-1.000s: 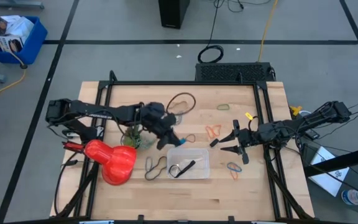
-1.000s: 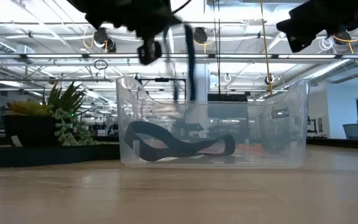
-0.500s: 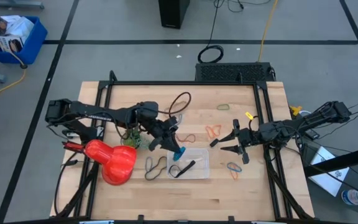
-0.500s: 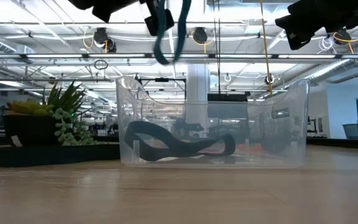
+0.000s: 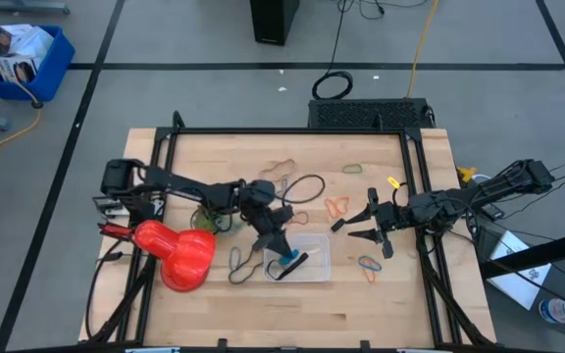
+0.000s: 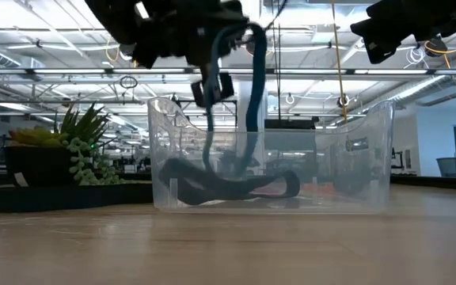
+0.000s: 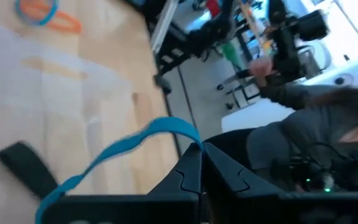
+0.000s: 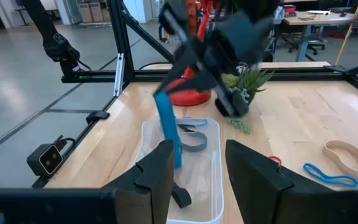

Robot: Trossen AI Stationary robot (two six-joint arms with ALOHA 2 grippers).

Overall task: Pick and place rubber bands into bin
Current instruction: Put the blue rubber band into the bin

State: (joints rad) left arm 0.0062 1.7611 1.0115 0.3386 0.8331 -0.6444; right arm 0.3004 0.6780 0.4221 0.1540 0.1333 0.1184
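My left gripper (image 5: 276, 242) is shut on a blue rubber band (image 6: 253, 95) over the clear bin (image 5: 322, 241). The band hangs down inside the bin's walls (image 6: 347, 158). A black rubber band (image 6: 228, 186) lies on the bin's floor. More rubber bands lie flat on the table: a tan one (image 5: 282, 165), orange ones (image 5: 336, 206), a green one (image 5: 351, 169), black ones (image 5: 246, 263) and a blue and orange pair (image 5: 369, 265). My right gripper (image 5: 369, 226) waits open to the right of the bin. My left gripper pinches the blue band's upper end (image 7: 191, 138) between its two shut fingers. The fingers slant downward from the table's left. The band hangs slack below them as a long loop, and its lower end (image 6: 242, 158) is inside the bin, close above the black band.
A red gourd-shaped object (image 5: 179, 253) and a small potted plant (image 5: 210, 218) stand left of the bin, under the left arm. A yellow bit (image 5: 392, 182) lies at the right. The table's black frame rails (image 5: 415, 167) run along its sides.
My left gripper, still shut on the blue band, has gone down and toward the table's near right, and now stands over the bin. The band hung above the bin's rim before and now dangles inside it. The large black loop of cable on my left arm has moved with the arm toward the near edge.
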